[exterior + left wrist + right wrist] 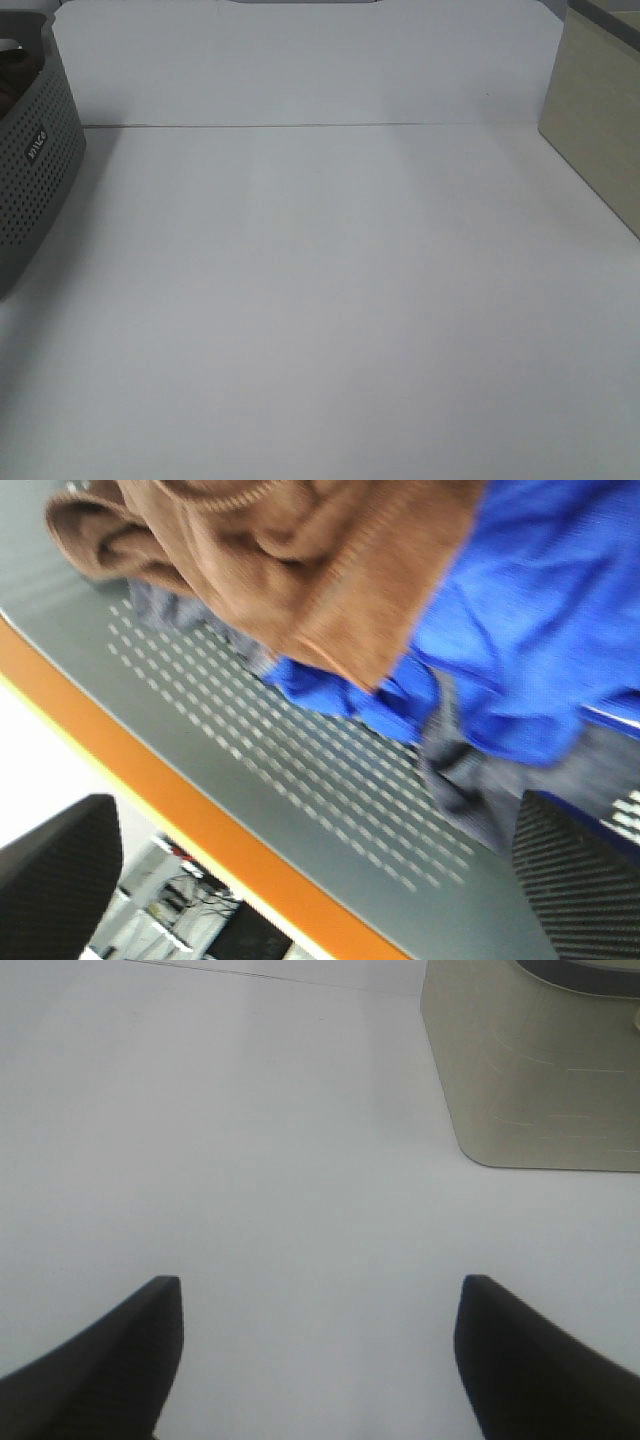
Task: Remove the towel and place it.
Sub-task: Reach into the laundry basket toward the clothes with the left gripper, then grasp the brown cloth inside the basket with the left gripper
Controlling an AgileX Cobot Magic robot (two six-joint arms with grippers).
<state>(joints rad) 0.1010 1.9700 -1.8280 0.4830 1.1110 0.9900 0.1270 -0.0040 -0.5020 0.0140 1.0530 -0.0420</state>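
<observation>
Where the exterior high view looks down, the white table (330, 300) fills most of the picture, with a white backboard (300, 60) standing along its far edge. A grey perforated basket (30, 190) sits at the table's left edge, near the far left corner, and is partly cut off by the picture. A beige box (595, 130) stands at the right edge, near the far right corner. Neither arm shows in this view, and what lies inside the basket cannot be made out from here.

Seen by the left wrist camera, the towel (300, 560) lies bunched in the basket. It is brown and fuzzy, and it is heaped on and against a bright blue cloth (530, 610). A dark grey cloth (470, 770) peeks out beneath the blue one. All of it rests against the basket's grey wall with its rows of small holes. An orange strip (180, 810) runs alongside that wall. The left gripper (312, 820) hangs beside the pile with its two dark fingers spread wide. Nothing is between them, and they are apart from the towel.

Seen by the right wrist camera, the right gripper (320, 1300) hovers over bare table with its fingers likewise set well apart and holding nothing. The beige box stands ahead of it near the table's far edge.
</observation>
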